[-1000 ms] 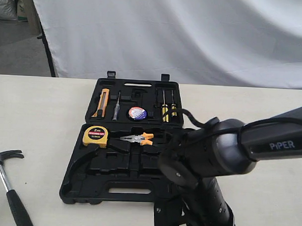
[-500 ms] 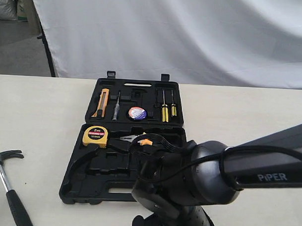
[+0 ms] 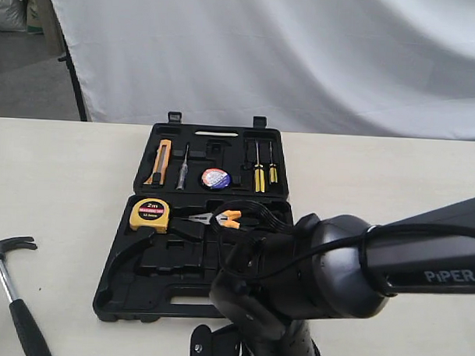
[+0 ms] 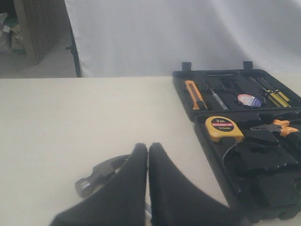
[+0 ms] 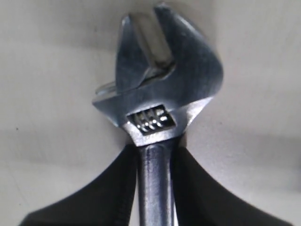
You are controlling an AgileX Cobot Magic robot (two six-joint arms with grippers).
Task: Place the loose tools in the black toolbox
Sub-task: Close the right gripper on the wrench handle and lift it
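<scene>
The right hand [image 5: 156,153] is clamped on the adjustable wrench [image 5: 164,84] handle; the left hand [image 4: 147,153], fingers together, is over the claw hammer [image 4: 96,173] on the counter [image 4: 70,122].

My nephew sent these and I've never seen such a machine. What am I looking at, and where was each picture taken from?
A robot with two arms, each ending in a claw. The wide picture comes from a camera off the arms; the dark bulk is the right arm. The other two come from wrist cameras. On the pale table lie an open black toolbox and a hammer. The right claw grips an adjustable wrench; the left claw is closed and empty.
</scene>
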